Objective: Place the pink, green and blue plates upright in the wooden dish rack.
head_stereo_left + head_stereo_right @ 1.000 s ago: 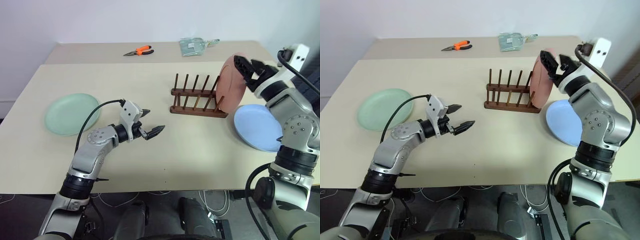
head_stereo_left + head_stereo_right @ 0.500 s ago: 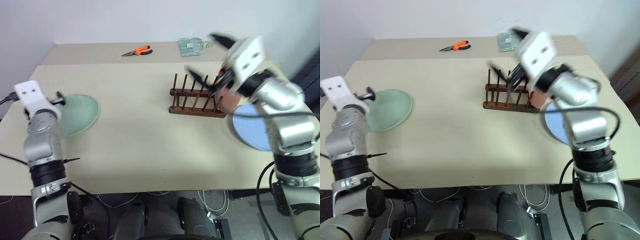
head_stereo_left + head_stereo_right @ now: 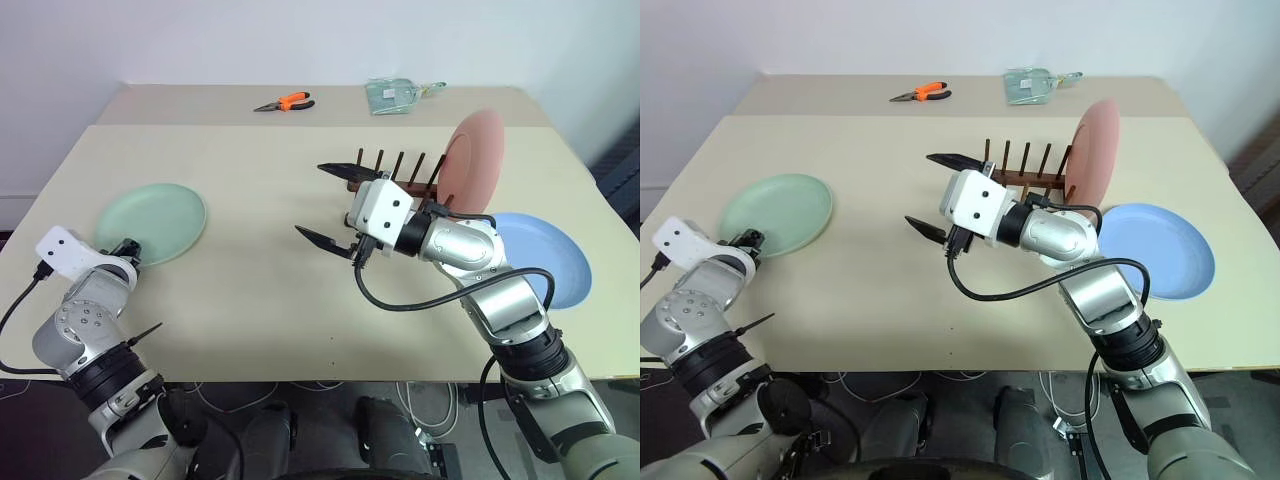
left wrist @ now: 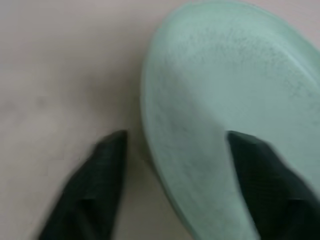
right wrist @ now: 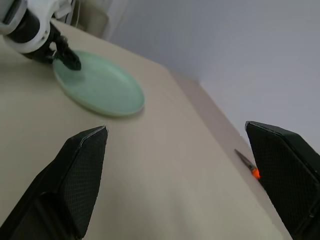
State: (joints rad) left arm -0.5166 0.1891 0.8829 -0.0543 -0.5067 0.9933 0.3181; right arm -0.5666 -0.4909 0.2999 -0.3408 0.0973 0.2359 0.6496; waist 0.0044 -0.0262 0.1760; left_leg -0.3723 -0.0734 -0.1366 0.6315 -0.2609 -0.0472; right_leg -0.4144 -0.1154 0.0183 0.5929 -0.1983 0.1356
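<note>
pink plate: we see the pink plate [image 3: 472, 158] standing on edge at the right end of the wooden dish rack [image 3: 385, 178], leaning a little away from the pegs.
green plate: the green plate [image 3: 152, 222] lies flat near the left side of the table [image 3: 250, 290], well apart from the rack.
blue plate: the blue plate [image 3: 548, 257] lies flat on the table just right of the rack, below the pink plate in our head view.
left gripper: the left gripper [image 4: 175, 165] sits at the near rim of the green plate with its fingers apart, one finger [image 4: 102, 175] over bare table and the other over the plate's surface; we cannot tell whether either touches the plate.
right gripper: the right gripper [image 3: 335, 205] hangs over the middle of the table, pointing toward the green plate, its two fingers spread wide and holding nothing.
in the way: the right gripper and its forearm [image 3: 455, 245] cross in front of the rack in the head view and hide its lower rails and the feet of several pegs.
around: orange-handled pliers [image 3: 284, 102] and a clear packet [image 3: 393, 94] lie on the far strip of the table, well apart from the plates; a black cable [image 3: 420, 295] loops from the right wrist.
</note>
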